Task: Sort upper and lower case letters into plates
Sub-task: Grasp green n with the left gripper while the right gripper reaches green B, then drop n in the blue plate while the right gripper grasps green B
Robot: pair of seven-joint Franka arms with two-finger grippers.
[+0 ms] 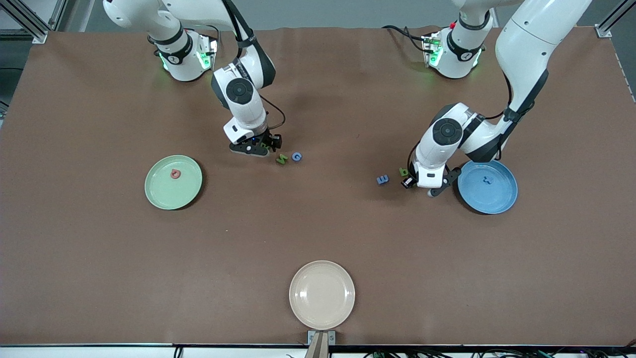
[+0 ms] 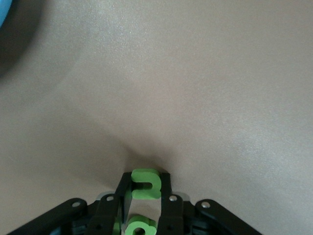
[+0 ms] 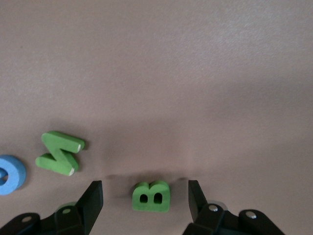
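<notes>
The left gripper [image 2: 145,196] pinches a green letter [image 2: 145,183] beside the blue plate [image 1: 487,186]; lift straight before carrying. The right gripper [image 3: 145,196], open, straddles a B [image 3: 151,196] near that N [image 3: 59,152]; close squarely

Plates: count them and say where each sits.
3. The green plate lies toward the right arm's end, the blue plate toward the left arm's end, the beige plate nearest the front camera.

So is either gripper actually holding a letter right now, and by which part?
The left gripper is shut on a green letter, pinched across its flat sides. The right gripper holds nothing: it is open astride the green B on the table.
</notes>
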